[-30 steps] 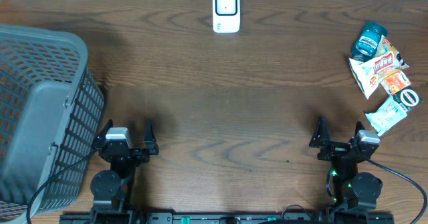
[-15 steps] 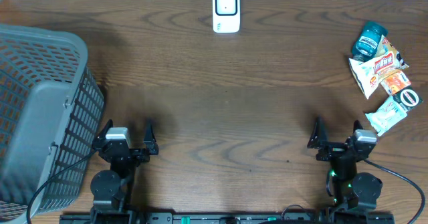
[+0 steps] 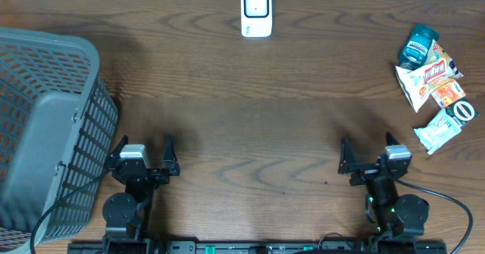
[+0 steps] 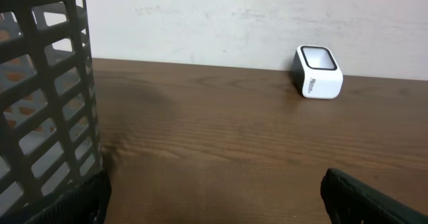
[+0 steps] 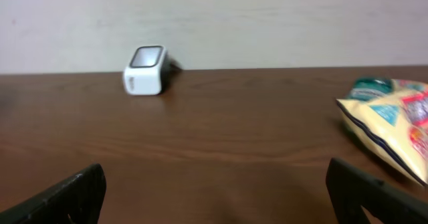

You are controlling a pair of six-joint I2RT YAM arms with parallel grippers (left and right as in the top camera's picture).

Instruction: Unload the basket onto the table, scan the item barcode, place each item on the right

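Left gripper (image 3: 145, 152) and right gripper (image 3: 367, 154) both wide open, empty. Scanner (image 3: 256, 11) sits at the far edge, snacks (image 3: 432, 79) far right.

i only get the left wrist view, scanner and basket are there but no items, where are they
Observer: A pile of items lies at the far right edge of the table. A teal bottle is at its back, with snack packets in front of it.
Operator: which arm is closer to it
Observer: The right gripper. It is open and empty, apart from the pile, nearer the table's front edge.
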